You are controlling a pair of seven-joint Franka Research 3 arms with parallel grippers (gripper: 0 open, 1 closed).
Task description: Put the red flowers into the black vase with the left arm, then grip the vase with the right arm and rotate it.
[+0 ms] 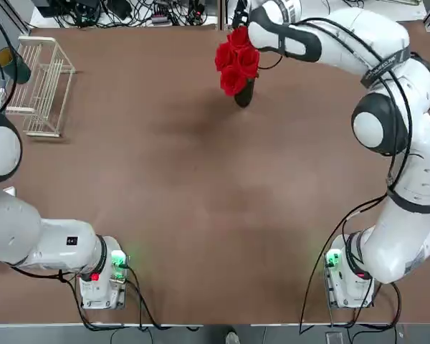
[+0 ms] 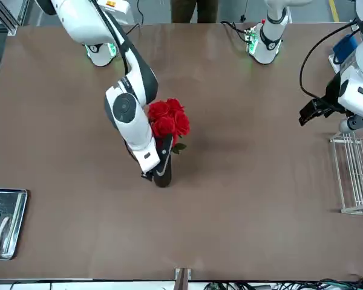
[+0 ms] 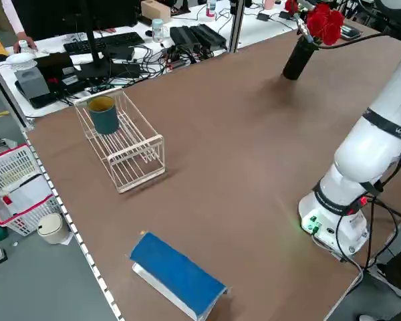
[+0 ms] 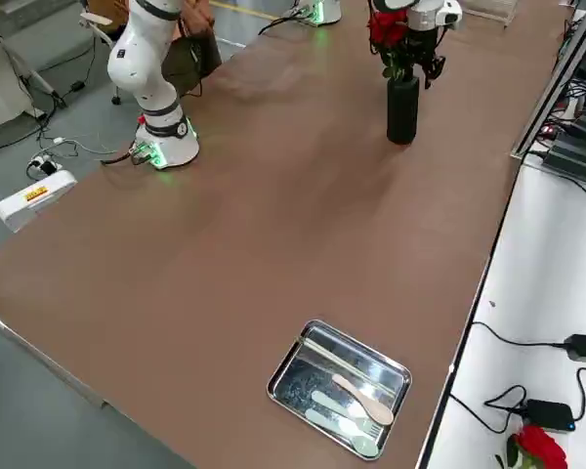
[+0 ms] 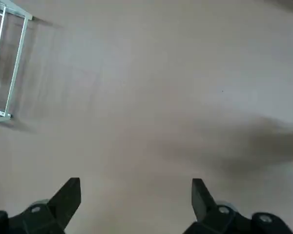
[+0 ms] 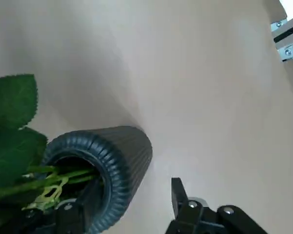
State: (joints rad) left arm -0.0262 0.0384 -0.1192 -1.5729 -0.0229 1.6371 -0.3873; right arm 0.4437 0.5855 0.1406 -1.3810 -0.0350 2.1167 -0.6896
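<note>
Flowers (image 1: 236, 61) seated in vase (image 1: 244, 94), red heads above the mouth, stems and green leaves down inside per right wrist view. Vase upright on desk (image 1: 201, 193), near the far edge, a bit right of centre from the robot's side.

Right gripper (image 6: 124, 202) at the vase, level with the rim: jaws apart, straddling the upper part. One finger tight against the ribbed wall, contact there impossible to confirm; other finger (image 6: 183, 197) visibly clear of the wall, desk showing in the gap. Not clamped. Right arm (image 1: 387, 122) stretched from the near-right base out to the far edge, wrist bent down over the vase.

Left gripper (image 5: 136, 195) parked high above the left side of the desk, jaws wide apart, empty, only bare surface underneath. Left arm (image 1: 29, 236) reaching from the near-left base out over the left edge.

Wire rack (image 1: 43, 86) at the far-left corner, teal cup (image 3: 104, 114) inside it. Metal tray (image 4: 340, 387) with pale utensils near the far-right corner. Blue box (image 3: 176, 272) on the left edge, toward the near corner.
</note>
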